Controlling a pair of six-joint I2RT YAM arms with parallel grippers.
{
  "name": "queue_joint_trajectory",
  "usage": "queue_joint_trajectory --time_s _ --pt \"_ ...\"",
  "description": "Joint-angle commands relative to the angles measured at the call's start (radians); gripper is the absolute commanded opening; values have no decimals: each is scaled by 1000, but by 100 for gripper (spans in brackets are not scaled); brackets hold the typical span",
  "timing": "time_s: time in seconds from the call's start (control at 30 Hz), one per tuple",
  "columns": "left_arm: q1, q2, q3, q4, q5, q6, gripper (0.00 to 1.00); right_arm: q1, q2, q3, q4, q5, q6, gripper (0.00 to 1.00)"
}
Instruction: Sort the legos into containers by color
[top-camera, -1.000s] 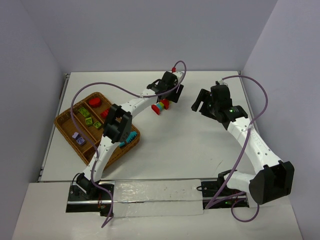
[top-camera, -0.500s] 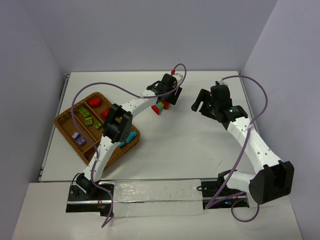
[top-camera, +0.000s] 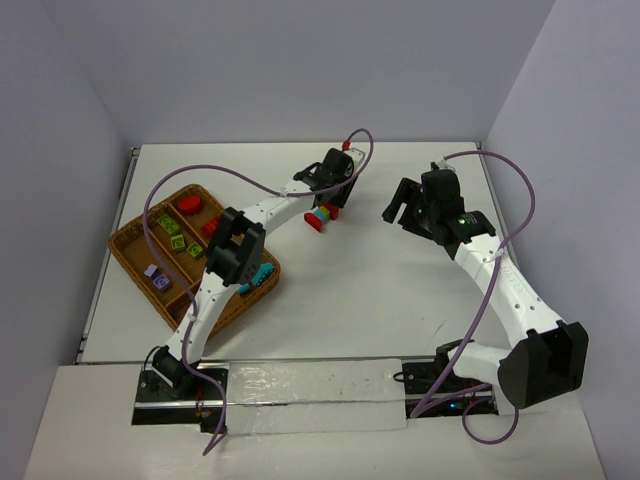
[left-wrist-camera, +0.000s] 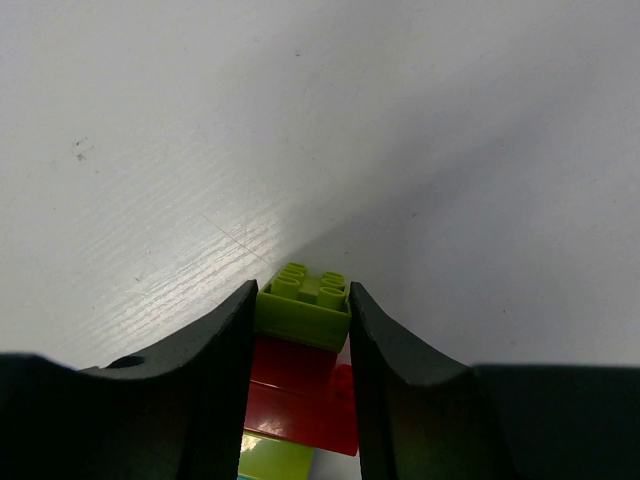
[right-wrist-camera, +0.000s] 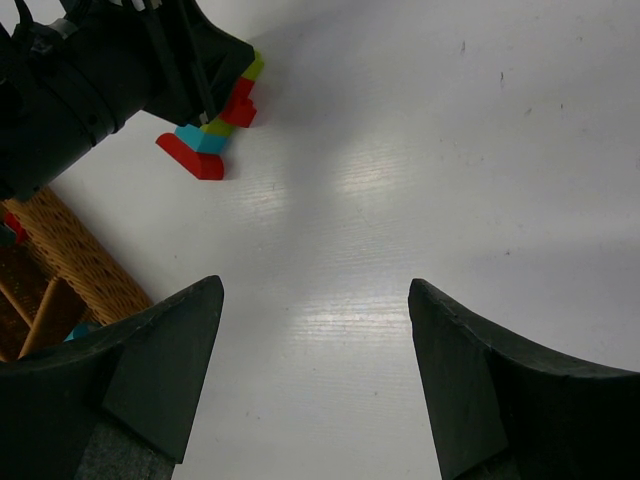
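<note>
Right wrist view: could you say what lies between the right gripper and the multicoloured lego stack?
Only bare white table lies between the right gripper and the lego stack, as that view shows.

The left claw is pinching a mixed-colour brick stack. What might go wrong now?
The left gripper seems to clamp the green brick at the end of the stack and the red brick next to it, so the rest may snap off on lifting. Dropped whole into the tray, the stack would mix colours. The right gripper is open and apart, so nothing braces it.

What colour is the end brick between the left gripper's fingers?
Lime green; the brick shows best in the left wrist view.
</note>
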Motion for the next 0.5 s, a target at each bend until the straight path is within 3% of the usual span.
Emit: queue_joint_trajectory --time_s 0.0,0.1,0.23,0.37,0.47 --pt "-4 -22 20 23 -45 -28 6 -3 -7 20 5 3 1 82" --pt "1 -21 92 -49 -91 -87 0 -5 -11 19 3 1 -1 82" --pt "53 -74 138 -169 -65 -261 0 -5 -12 14 14 -22 -8 82" --pt "148 -241 -8 -247 62 -622 0 -2 -2 5 49 -111 -34 82" --pt "187 -353 -171 -271 88 -785 0 11 13 -4 85 -175 -30 81"
